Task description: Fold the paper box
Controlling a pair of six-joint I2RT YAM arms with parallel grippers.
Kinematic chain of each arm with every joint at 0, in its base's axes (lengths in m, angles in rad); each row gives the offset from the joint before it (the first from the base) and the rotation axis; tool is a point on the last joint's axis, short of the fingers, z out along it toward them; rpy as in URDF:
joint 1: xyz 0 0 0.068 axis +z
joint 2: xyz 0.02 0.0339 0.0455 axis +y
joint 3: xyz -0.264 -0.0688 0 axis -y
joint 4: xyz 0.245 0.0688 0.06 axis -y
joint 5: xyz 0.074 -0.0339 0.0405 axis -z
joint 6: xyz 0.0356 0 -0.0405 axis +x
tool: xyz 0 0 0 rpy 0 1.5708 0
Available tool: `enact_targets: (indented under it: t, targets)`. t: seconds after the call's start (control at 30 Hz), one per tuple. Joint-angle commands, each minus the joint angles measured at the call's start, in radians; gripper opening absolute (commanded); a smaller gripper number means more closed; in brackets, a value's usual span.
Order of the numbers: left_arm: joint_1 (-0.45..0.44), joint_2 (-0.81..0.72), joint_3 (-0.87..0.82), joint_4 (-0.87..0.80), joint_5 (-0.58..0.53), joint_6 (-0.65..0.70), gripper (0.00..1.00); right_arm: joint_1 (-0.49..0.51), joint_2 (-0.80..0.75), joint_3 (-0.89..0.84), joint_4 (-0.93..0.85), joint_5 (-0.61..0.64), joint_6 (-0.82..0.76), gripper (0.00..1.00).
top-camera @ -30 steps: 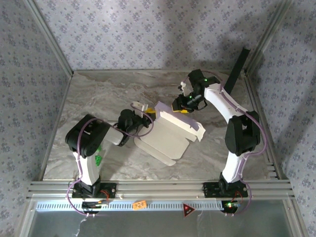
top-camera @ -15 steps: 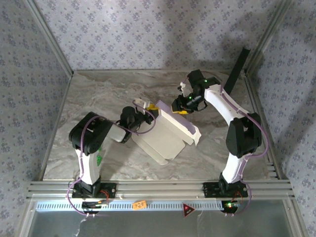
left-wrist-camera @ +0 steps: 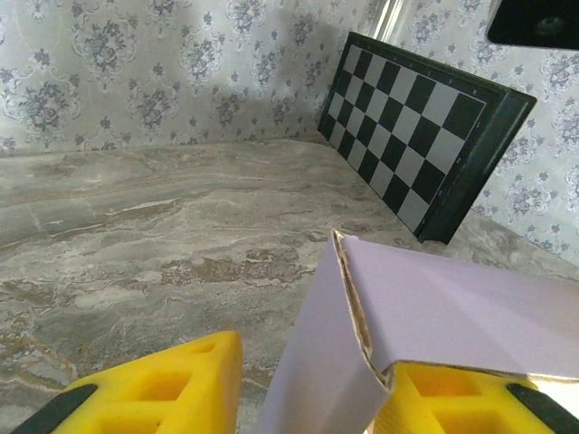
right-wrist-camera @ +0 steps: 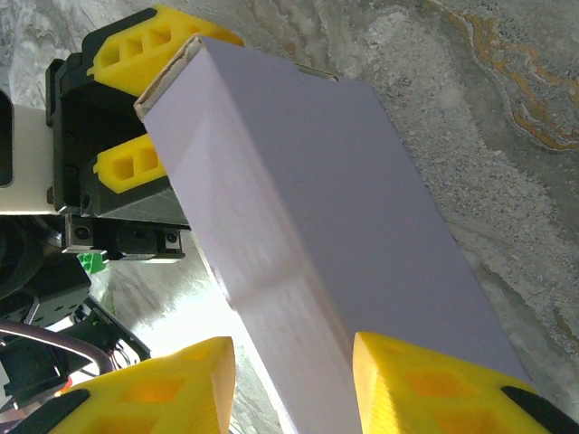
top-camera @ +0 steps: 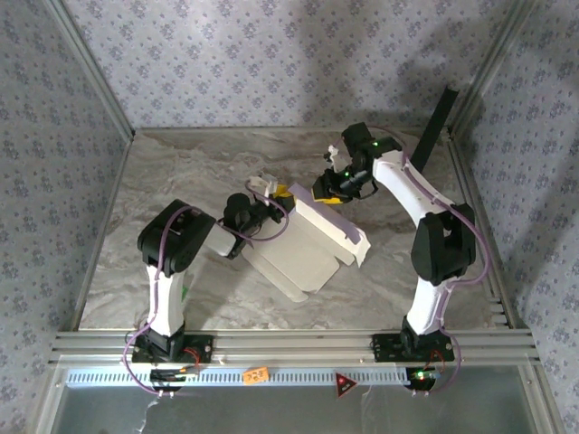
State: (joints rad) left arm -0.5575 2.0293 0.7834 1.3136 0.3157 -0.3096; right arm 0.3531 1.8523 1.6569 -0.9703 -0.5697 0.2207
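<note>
The paper box (top-camera: 308,246) lies mid-table, a pale lavender sheet with its far long side folded up into a ridge. My left gripper (top-camera: 274,201) is at the ridge's far left corner. In the left wrist view the folded edge (left-wrist-camera: 362,316) stands between its yellow fingers (left-wrist-camera: 145,389), leaning on the right one, with a gap to the left one; left gripper (left-wrist-camera: 312,362) is open. My right gripper (top-camera: 331,192) is just beyond the same ridge, on its far right side. Right gripper (right-wrist-camera: 294,348) is open, one finger (right-wrist-camera: 434,380) against the lavender face (right-wrist-camera: 308,181).
A black chessboard panel (top-camera: 436,122) leans in the back right corner, also seen as the panel (left-wrist-camera: 416,136) in the left wrist view. Patterned walls and metal rails enclose the marble table (top-camera: 181,172). Bare marble lies to the left and at the back.
My left gripper has moved forward and right to the box's far left corner. The box has turned a little and drawn in, its far side folded up higher. The right gripper has stayed in place.
</note>
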Motion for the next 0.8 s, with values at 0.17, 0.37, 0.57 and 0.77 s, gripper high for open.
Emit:
enact_targets:
  t: [0.17,0.37,0.57,0.77]
  targets:
    - [-0.007,0.057,0.053,0.095,0.029,-0.019,0.4,0.003,0.034,0.045,-0.043,-0.016,0.016,0.4]
    - [-0.017,0.038,0.038,0.095,-0.01,0.009,0.38,0.015,0.058,0.078,-0.085,-0.008,0.0,0.4]
    - [-0.023,0.01,0.012,0.095,-0.055,0.023,0.38,0.026,0.056,0.074,-0.079,-0.001,0.009,0.4]
    - [-0.023,-0.023,-0.025,0.095,-0.102,0.042,0.37,0.034,0.062,0.082,-0.079,-0.001,0.012,0.39]
